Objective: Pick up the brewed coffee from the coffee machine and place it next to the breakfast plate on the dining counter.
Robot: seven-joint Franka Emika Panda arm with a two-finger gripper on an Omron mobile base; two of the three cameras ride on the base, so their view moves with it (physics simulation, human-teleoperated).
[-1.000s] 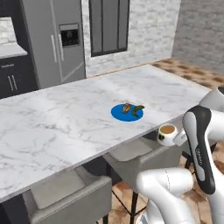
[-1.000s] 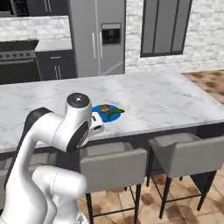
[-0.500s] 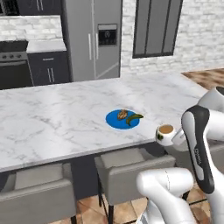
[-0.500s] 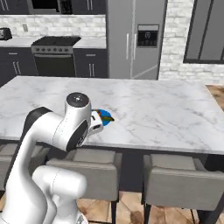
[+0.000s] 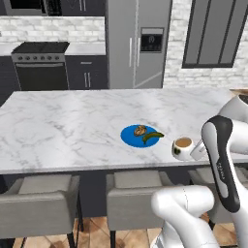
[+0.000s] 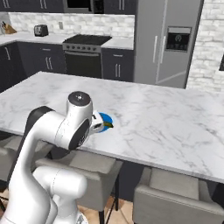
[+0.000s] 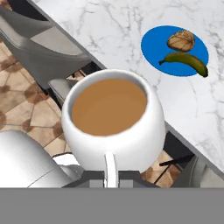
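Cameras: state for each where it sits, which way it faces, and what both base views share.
Left base view: behind the arm's left, facing the dining counter; arm lower right.
Right base view: behind its right, same counter; arm lower left.
Hand view: on the hand, looking along the gripper at the mug, held by its handle.
Both base views share the breakfast plate, fridge and stove.
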